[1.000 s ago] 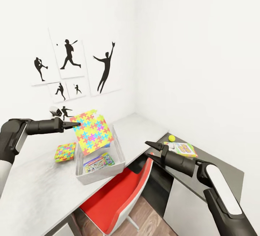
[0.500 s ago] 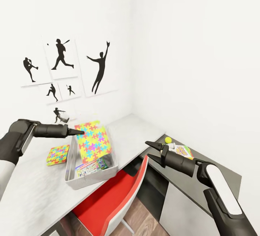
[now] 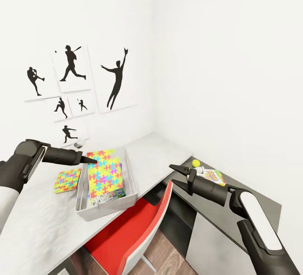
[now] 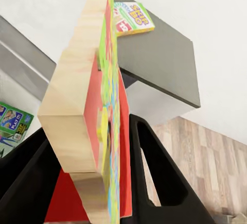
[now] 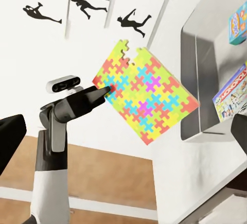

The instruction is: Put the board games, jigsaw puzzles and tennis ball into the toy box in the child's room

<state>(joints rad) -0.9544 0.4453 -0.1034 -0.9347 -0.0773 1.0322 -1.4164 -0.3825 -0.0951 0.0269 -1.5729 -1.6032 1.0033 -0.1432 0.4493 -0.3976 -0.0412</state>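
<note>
My left gripper (image 3: 90,160) is shut on a corner of a multicolour jigsaw puzzle (image 3: 105,173), which hangs tilted above the grey toy box (image 3: 107,209) on the pale table (image 3: 38,220). In the left wrist view the jigsaw puzzle (image 4: 98,105) is edge-on between the dark fingers (image 4: 154,183). A board game (image 3: 106,198) lies in the box; the right wrist view shows two there, one blue (image 5: 237,23) and one white (image 5: 234,95). The second jigsaw puzzle (image 3: 67,180) lies left of the box. My right gripper (image 3: 175,174) is open and holds nothing. Beyond it sit the tennis ball (image 3: 196,163) and another board game (image 3: 212,176).
A red chair (image 3: 139,224) stands tucked under the table's front edge, between my arms. The ball and board game rest on a dark-topped unit (image 3: 256,199) in the right corner. Black sports silhouettes (image 3: 75,77) hang on the white wall behind the table.
The camera shifted early on. Since then my left gripper has dropped, lowering the puzzle towards the toy box. The right arm has held still.
</note>
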